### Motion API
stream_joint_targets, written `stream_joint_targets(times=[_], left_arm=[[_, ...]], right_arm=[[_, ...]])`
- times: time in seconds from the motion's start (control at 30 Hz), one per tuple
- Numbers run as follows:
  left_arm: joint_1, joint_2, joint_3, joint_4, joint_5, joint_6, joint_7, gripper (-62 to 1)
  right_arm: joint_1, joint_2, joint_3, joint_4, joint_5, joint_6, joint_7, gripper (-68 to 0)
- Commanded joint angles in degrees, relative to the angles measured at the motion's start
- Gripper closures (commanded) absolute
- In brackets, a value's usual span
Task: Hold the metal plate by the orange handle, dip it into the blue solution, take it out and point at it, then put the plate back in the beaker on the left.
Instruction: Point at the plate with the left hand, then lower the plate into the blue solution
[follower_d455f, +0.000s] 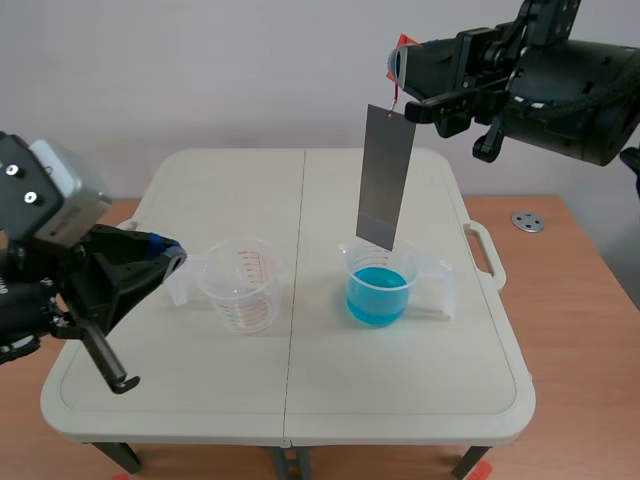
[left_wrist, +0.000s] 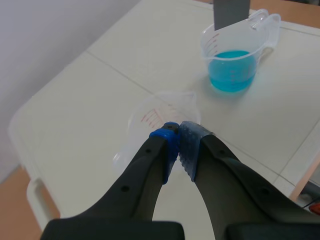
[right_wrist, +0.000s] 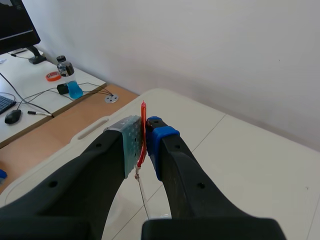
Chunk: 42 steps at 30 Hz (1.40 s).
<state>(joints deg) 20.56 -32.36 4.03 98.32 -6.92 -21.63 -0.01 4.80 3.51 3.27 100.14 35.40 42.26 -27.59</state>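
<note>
my right fingers (right_wrist: 127, 145) pinch the orange handle (right_wrist: 143, 132), metal plate (follower_d455f: 385, 180) dangles over the blue solution (follower_d455f: 377, 297), left fingers (left_wrist: 162, 150) closed together

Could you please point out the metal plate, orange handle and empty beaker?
metal plate (follower_d455f: 385, 175): scene view, middle of face.
orange handle (right_wrist: 143, 114): right wrist view, its upper tip.
empty beaker (follower_d455f: 240, 290): scene view, front wall.

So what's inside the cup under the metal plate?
Blue liquid, low in the cup. The plate's lower edge hangs about at the rim, hiding part of it; nothing else shows inside.
</note>
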Motion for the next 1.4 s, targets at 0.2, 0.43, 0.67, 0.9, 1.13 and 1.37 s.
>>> stream_joint_targets(times=[0.2, 0.43, 0.67, 0.9, 1.13, 1.37], left_arm=[[18.0, 0.1, -12.0, 7.8, -3.4, 0.0, -6.7, -2.5], [31.6, 0.2, -17.4, 9.3, -6.0, 0.1, -12.6, -2.5], [36.7, 3.7, -18.0, 9.1, -5.1, 0.1, -12.9, -2.5], [35.8, 5.2, -18.0, 8.1, -3.5, -0.2, -11.7, -2.5], [32.5, 5.2, -18.0, 8.1, -2.9, -0.2, -5.9, -2.5], [29.4, 5.2, -18.0, 8.1, -2.9, -0.1, -4.0, -2.5]], right_arm=[[-0.2, 0.3, 0.1, 1.3, 0.3, 0.5, 0.5, -1.3], [-0.2, 0.3, 0.1, 1.3, -0.7, 0.5, 0.5, -1.3], [-0.2, 0.3, 0.2, 0.9, -1.6, 0.5, 0.5, -1.3], [-0.2, 0.3, 0.2, -2.2, -3.1, 0.5, 2.1, -1.3], [-0.2, 0.3, 0.2, -4.7, -6.2, 0.5, 5.2, -1.3], [-0.2, 0.3, 0.2, -8.4, -10.1, 0.5, 9.4, -1.3]])
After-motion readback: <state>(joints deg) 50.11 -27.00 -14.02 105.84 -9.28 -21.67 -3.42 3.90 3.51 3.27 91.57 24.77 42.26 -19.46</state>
